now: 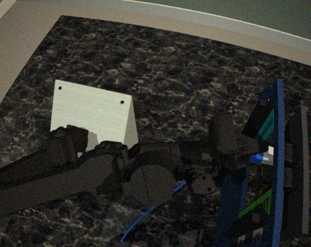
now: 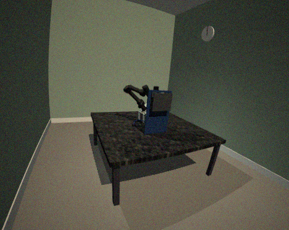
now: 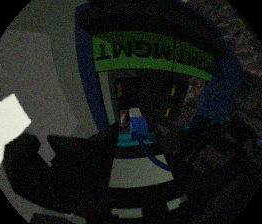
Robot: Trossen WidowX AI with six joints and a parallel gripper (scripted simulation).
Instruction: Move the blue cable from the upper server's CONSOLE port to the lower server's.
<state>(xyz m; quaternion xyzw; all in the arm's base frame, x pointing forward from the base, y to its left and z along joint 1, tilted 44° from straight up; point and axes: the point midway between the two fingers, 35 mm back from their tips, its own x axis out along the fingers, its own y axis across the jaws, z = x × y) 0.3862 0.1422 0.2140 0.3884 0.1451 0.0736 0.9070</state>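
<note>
1. Green walls, one round clock (image 2: 208,33) up on the right, and one dark table (image 1: 177,60) (image 2: 130,139) showing three legs.
2. One blue rack (image 1: 279,129) (image 2: 156,127) (image 3: 84,65) standing upright, at right from above; one pale block (image 1: 90,106) (image 3: 4,125) at left.
3. One full MGMT word and part of another on one green strip (image 1: 256,204) (image 3: 132,52).
4. And there's one blue plug (image 1: 259,157) (image 3: 138,125) inside the rack, one blue cable (image 1: 138,217) (image 3: 154,161) trailing from it!
5. One gripper (image 1: 264,148) (image 2: 144,109) (image 3: 135,124) right there, about half open, fingers at either side of the plug in the wrist view, gripping nothing.
</note>
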